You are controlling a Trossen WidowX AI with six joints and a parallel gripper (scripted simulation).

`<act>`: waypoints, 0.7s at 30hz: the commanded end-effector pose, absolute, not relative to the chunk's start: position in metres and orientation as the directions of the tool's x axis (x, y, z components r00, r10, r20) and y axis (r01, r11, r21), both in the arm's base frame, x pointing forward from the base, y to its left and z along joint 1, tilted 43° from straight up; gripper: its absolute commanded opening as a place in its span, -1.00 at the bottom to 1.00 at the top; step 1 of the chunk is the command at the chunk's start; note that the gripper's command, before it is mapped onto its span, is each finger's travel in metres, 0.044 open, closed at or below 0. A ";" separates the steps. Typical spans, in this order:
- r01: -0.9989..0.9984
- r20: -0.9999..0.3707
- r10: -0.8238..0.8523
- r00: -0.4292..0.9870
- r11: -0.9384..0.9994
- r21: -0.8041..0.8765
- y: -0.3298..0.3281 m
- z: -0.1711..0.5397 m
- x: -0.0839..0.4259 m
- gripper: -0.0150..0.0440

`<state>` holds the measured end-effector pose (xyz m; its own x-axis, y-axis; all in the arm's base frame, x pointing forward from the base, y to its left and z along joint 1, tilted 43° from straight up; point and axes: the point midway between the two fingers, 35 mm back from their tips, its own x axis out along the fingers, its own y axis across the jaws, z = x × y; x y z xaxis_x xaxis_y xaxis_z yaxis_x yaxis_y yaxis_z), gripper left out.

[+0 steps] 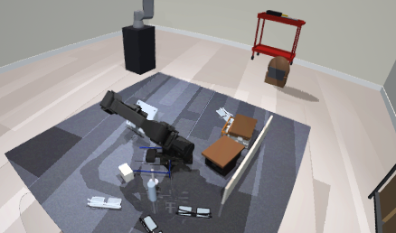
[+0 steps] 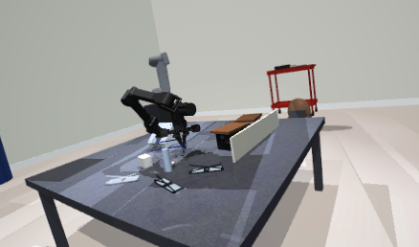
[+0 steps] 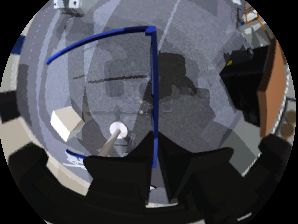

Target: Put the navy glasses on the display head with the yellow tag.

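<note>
My gripper (image 1: 170,163) (image 2: 184,142) (image 3: 153,133) is shut on the navy glasses (image 1: 151,172) (image 3: 155,90), gripping their front frame near one end. They hang above the table. Both temples stand open, pointing left in the wrist view; the lower one is partly hidden by my finger. Right of them, a black form (image 1: 219,165) (image 2: 223,141) (image 3: 245,75) stands under a brown board (image 1: 223,151) (image 2: 230,127) (image 3: 271,95), with a small yellow spot (image 3: 229,63) that may be the tag. I cannot make out a head's nose or ears. A second brown board (image 1: 242,125) (image 2: 250,117) is behind; the other head is not clearly visible.
A long cream panel (image 1: 249,159) (image 2: 255,135) stands right of the boards. A pale bottle (image 1: 152,191) (image 2: 166,160) and a cream block (image 1: 126,172) (image 2: 144,161) (image 3: 67,122) stand near the gripper. White glasses (image 1: 105,203) (image 2: 122,179) and black glasses (image 1: 194,211) (image 2: 168,185) lie in front.
</note>
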<state>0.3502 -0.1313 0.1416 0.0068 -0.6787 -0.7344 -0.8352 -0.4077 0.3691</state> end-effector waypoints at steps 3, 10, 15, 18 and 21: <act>-0.836 -0.735 -0.678 0.003 -0.405 0.370 -0.130 0.139 0.348 -0.49; -0.836 -0.735 -0.678 0.003 -0.405 0.370 -0.131 0.140 0.349 -0.49; -0.836 -0.735 -0.678 0.003 -0.405 0.370 -0.131 0.141 0.350 -0.49; -0.836 -0.735 -0.678 0.003 -0.405 0.370 -0.131 0.141 0.350 -0.49; -0.836 -0.735 -0.678 0.003 -0.405 0.370 -0.132 0.141 0.350 -0.49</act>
